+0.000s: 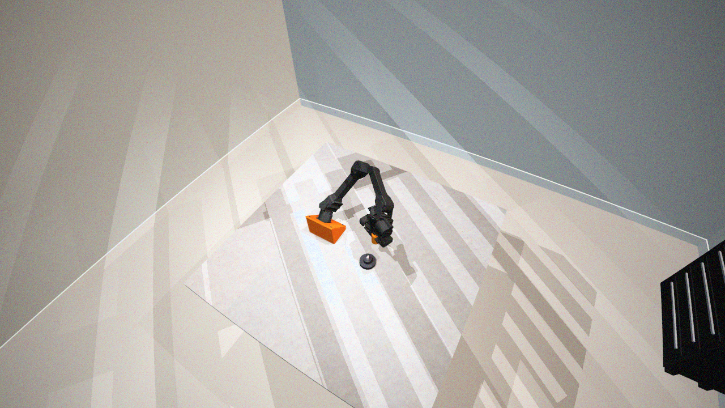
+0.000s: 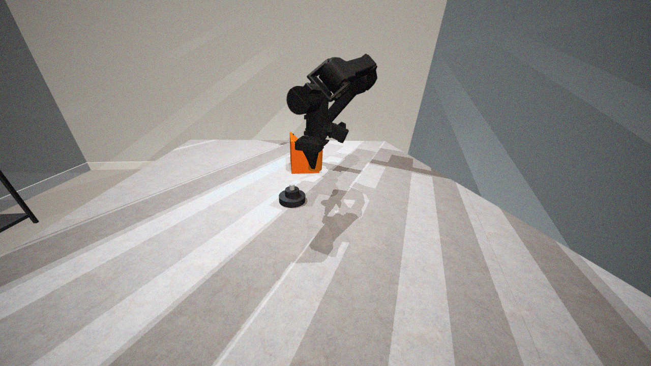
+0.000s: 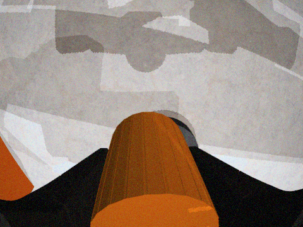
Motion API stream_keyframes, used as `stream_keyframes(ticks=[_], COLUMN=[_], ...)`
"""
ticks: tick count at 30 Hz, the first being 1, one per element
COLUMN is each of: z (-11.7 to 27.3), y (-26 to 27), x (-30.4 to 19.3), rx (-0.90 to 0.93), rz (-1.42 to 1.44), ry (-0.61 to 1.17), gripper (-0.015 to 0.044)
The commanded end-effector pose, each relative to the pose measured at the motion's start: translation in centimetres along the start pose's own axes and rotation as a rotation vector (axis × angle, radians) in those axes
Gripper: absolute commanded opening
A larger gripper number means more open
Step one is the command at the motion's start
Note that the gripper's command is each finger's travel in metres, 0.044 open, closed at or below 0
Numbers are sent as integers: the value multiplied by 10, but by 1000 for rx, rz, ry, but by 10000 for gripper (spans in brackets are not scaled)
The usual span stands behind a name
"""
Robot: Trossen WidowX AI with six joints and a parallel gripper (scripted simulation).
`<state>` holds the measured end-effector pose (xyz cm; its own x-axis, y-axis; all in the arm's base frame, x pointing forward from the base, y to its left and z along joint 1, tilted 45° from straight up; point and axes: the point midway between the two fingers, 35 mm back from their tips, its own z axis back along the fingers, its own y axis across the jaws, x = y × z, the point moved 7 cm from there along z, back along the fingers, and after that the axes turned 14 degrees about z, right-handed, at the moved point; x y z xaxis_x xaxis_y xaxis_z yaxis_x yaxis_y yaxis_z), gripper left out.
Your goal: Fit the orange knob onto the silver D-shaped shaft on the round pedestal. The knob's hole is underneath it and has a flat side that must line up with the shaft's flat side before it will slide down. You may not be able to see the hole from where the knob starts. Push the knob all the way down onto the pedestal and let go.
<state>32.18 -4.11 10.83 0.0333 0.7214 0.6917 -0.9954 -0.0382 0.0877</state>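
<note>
The orange knob (image 1: 374, 238) (image 3: 148, 170) is held upright between the fingers of my gripper (image 2: 312, 165) (image 3: 148, 156), which is shut on it. In the exterior view a finger covers most of the knob. The knob is in the air, behind the pedestal as seen from the exterior view, and not touching it. The round dark pedestal (image 1: 367, 265) (image 2: 291, 200) (image 3: 189, 136) stands on the table with the silver shaft (image 1: 367, 257) (image 2: 291, 187) pointing up. In the wrist view the knob hides most of the pedestal and the shaft. The knob's hole and the shaft's flat side cannot be made out.
The orange arm base (image 1: 324, 230) (image 2: 298, 159) (image 3: 12, 176) stands behind the pedestal in the exterior view. Striped shadows and the arm's shadow cross the pale table top (image 1: 253, 304) (image 2: 218, 254). A black slatted object (image 1: 694, 314) is at the far right of the top view.
</note>
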Motion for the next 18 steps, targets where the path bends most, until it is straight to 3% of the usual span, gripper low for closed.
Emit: stream_keyframes(ticks=[1, 18], z=[-4, -25], y=[-1, -4], x=[-15, -66], rx=[0, 0], rz=[-2, -1], ry=[2, 1], gripper=[0, 0])
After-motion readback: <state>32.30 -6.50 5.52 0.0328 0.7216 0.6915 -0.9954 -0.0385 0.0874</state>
